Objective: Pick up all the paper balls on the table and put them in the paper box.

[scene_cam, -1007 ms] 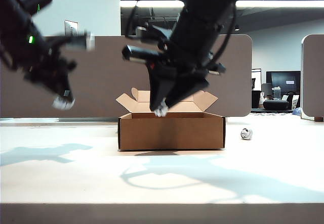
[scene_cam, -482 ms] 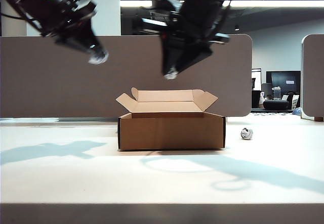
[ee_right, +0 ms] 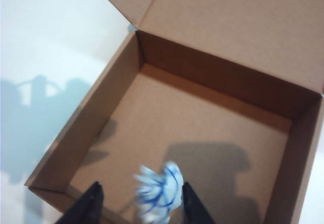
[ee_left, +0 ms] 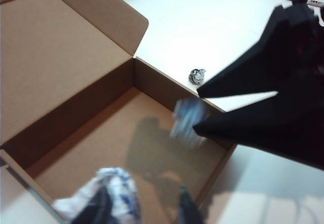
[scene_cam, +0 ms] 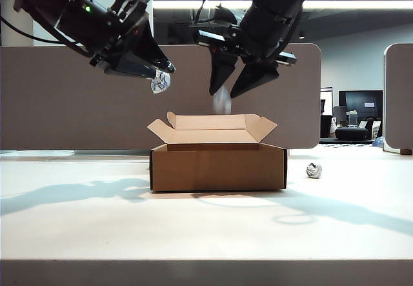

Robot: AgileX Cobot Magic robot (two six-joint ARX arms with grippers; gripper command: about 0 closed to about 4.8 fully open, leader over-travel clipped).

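Left pincer (scene_cam: 162, 73) high above the worktop (scene_cam: 206, 228), over the left edge of the paper box (scene_cam: 218, 166); fingers parted, a printed paper ball (scene_cam: 160, 82) at the tips, against one finger in the left wrist view (ee_left: 109, 196); whether gripped or already loose, cannot tell. Right pincer (scene_cam: 235, 92) above the middle of the box, fingers spread wide, holding nothing. Second paper ball (scene_cam: 222, 100) blurred in mid-air just beneath those fingers, free of both, straight over the open box; same ball between the finger tips in the right wrist view (ee_right: 158, 192). Box open, flaps folded out, bare brown floor (ee_right: 202, 133) inside. Third paper ball (scene_cam: 314, 170) on the worktop, right of the box, near it but apart.
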